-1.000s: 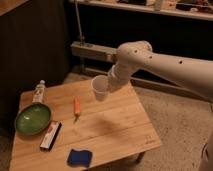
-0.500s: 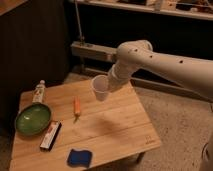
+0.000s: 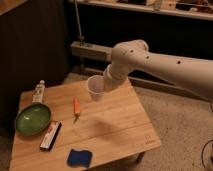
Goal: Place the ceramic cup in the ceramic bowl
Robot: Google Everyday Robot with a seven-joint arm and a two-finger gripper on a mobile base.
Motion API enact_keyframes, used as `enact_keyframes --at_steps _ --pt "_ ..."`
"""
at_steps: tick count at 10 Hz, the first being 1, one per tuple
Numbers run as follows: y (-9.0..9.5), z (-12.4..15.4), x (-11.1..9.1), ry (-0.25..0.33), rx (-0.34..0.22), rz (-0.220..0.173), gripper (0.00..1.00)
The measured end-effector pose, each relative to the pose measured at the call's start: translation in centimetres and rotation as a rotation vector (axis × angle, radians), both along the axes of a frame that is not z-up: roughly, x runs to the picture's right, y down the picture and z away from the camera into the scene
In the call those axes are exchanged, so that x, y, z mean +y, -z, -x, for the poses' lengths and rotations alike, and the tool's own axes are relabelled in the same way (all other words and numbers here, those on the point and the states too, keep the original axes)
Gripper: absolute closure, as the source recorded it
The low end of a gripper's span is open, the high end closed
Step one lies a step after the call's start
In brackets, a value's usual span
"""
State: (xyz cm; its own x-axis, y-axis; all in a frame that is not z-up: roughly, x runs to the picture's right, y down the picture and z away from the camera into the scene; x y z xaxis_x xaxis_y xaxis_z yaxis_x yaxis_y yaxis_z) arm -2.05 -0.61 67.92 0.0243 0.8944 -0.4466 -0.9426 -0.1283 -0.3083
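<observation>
Since the camera view shows the tool (image 3: 103, 85) clamped on the small white tapered ceramic cup (image 3: 95, 88), hanging in the air over the middle of the wooden bench (image 3: 115, 127), the step in hand looks like the carry toward the round glossy green ceramic bowl (image 3: 33, 119). The cup sits at the left end of the white arm (image 3: 165, 65), tipped so that its mouth faces left and toward the viewer, and the tool is mostly hidden behind it. The bowl lies on the bench's left side, well apart from the cup, lower and nearer. An orange carrot (image 3: 76, 106) lies on the boards between them. The next move probably calls for travel left and nearer until the cup is above the bowl, then a descent and a release inside the rim.
</observation>
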Motion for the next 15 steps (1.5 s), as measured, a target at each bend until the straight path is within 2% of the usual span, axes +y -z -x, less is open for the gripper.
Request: enact_keyframes --at_steps 3,4,5,7,8,10,11,12,13,15 --pt "2.9 9.4 2.5 0.126 -0.076 -0.044 1.00" --pt "3.5 11.7 3.2 0.160 -0.090 -0.058 1.00" --pt "4.3 15.7 4.2 0.211 -0.115 -0.072 1.00" --pt "4.8 20.6 4.9 0.265 -0.152 -0.079 1.00" --pt "4.8 23.6 4.8 0.269 -0.210 -0.057 1.00" --pt "4.2 25.4 4.3 0.253 -0.327 -0.010 1.00" --pt "3.1 26.5 3.6 0.244 -0.407 0.028 1.00" --pt "1.7 27.3 3.0 0.253 -0.458 0.050 1.00" --pt "0.2 28.1 2.6 0.281 -0.481 0.054 1.00" --pt "-1.3 29.5 3.3 0.361 -0.451 0.031 1.00"
